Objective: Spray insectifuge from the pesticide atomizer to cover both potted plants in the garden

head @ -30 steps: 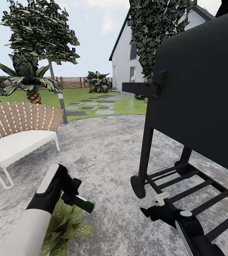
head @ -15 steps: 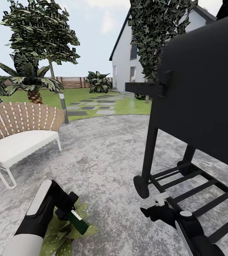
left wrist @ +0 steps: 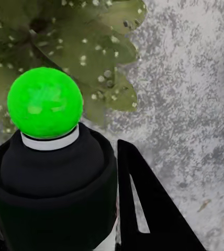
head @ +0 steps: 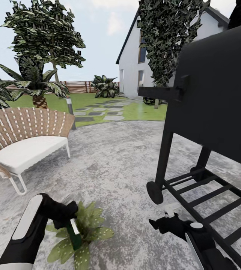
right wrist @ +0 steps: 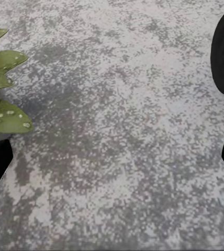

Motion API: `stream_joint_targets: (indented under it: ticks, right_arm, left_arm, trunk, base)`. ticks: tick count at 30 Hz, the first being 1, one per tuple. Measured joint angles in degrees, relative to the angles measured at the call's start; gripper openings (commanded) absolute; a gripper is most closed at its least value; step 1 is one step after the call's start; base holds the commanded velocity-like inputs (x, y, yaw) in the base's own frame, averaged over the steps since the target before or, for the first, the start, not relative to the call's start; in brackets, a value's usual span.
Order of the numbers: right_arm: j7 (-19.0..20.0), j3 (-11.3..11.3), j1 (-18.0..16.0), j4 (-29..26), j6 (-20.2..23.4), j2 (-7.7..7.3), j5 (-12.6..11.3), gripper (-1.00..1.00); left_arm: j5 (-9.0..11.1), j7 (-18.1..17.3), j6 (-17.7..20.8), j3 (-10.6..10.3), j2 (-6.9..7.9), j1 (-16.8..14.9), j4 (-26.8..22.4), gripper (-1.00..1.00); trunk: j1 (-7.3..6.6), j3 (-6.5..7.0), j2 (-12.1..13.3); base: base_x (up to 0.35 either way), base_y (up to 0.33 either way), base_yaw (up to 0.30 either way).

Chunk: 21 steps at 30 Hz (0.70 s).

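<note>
The left gripper grasps the atomizer, held roughly upright just above the speckled plant on the patio; in the left wrist view the spray head glows green over the leaves. The bottle could slip in the fingers, or the spray could miss the outer leaves and leave the plant only partly covered. The right gripper hangs beside the grill; it is open and empty, and a swing could knock the grill's frame. The chair sits farther off.
</note>
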Motion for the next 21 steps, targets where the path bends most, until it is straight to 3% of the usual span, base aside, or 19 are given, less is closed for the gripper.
stream_joint_targets:
  ticks: [1,2,4,5,8,10,12,13,14,15,16,17,18,19,20,21]
  right_arm:
    - [-0.01,0.01,0.00,0.02,0.03,-0.01,-0.03,1.00]
    - [-0.01,0.01,-0.07,0.02,0.03,-0.07,0.01,1.00]
    - [-0.01,0.00,-0.08,0.02,0.04,-0.09,0.01,1.00]
    - [-0.01,0.00,-0.08,0.02,0.04,-0.10,0.01,1.00]
    - [-0.01,0.00,-0.08,0.02,0.04,-0.10,0.01,1.00]
    - [-0.01,0.00,-0.08,0.07,0.04,-0.10,0.01,1.00]
    - [-0.01,0.00,-0.08,0.10,0.04,-0.10,0.01,1.00]
    - [-0.01,0.00,-0.08,0.11,0.04,-0.10,0.02,1.00]
    - [-0.03,0.00,-0.08,0.11,0.04,-0.10,0.02,1.00]
    - [-0.05,0.00,-0.08,0.11,0.04,-0.14,0.02,1.00]
    - [-0.04,-0.02,-0.08,0.07,0.04,-0.20,0.02,1.00]
    - [-0.03,-0.09,-0.08,0.05,-0.01,-0.24,0.02,1.00]
    - [-0.02,-0.19,-0.08,0.00,-0.11,-0.27,0.02,1.00]
    - [-0.02,-0.54,-0.08,-0.09,-0.28,-0.33,0.03,1.00]
    - [0.05,-1.57,-0.08,-0.09,-0.55,-0.40,0.06,1.00]
    - [0.05,-1.94,-0.08,-0.06,-0.56,-0.41,-0.01,1.00]
  left_arm:
    - [0.01,-0.01,1.43,1.23,0.93,0.05,-0.13,-1.00]
    - [0.17,-0.26,3.03,1.40,2.79,0.05,-1.81,-1.00]
    - [0.94,-3.44,3.00,1.07,4.21,0.06,-2.18,-1.00]
    - [0.85,-4.65,3.03,0.70,6.33,0.05,-2.09,-1.00]
    - [1.24,-4.81,3.03,0.09,7.85,0.06,-1.87,-1.00]
    - [1.19,-5.39,3.03,-1.77,10.45,0.05,-1.67,-1.00]
    - [1.32,-9.45,3.03,-7.11,15.08,0.43,-1.32,-1.00]
    - [1.40,-13.17,2.95,-11.39,17.53,0.64,-1.27,-1.00]
    - [1.31,-17.86,2.92,-16.30,20.26,0.75,-1.25,-1.00]
    - [1.05,-24.61,2.87,-22.82,23.72,0.83,-1.21,-1.00]
    - [-0.10,-30.04,2.92,-27.54,25.89,0.84,-0.99,-1.00]
    - [-3.38,-34.97,3.00,-31.15,27.10,0.86,-0.19,-1.00]
    - [-8.65,-39.51,3.03,-33.78,27.59,0.87,0.84,-1.00]
    - [-18.02,-46.60,2.90,-37.04,27.86,0.98,2.64,-1.00]
    - [-31.21,-60.32,-5.19,-42.46,28.19,1.39,7.69,-1.00]
    - [-39.65,-70.52,-12.24,-45.11,28.33,1.45,12.81,-1.00]
  trunk:
    - [0.00,0.00,0.00]
    - [0.00,0.01,0.00]
    - [0.00,0.00,0.00]
    - [0.00,0.00,0.00]
    - [0.00,0.00,0.00]
    - [0.00,0.00,0.00]
    - [0.00,0.00,0.00]
    - [0.00,0.00,0.00]
    - [0.00,0.00,0.00]
    - [0.00,0.00,0.00]
    - [0.00,0.00,0.00]
    - [0.00,0.00,0.00]
    - [0.00,0.00,0.00]
    - [0.00,-0.01,0.00]
    - [0.01,-0.01,0.01]
    - [0.01,-0.01,0.00]
  base:
    - [0.000,0.338,0.000]
    - [0.000,0.338,0.000]
    - [0.000,0.338,0.000]
    - [0.000,0.338,0.000]
    - [0.000,0.338,0.000]
    - [0.081,0.330,0.000]
    - [0.193,0.286,0.000]
    - [0.238,0.257,0.000]
    - [0.260,0.242,0.000]
    - [0.267,0.236,0.000]
    - [0.271,0.233,0.000]
    - [0.273,0.232,0.000]
    - [0.274,0.231,0.000]
    - [0.278,0.174,0.000]
    - [0.139,0.071,0.000]
    - [0.023,0.012,0.000]
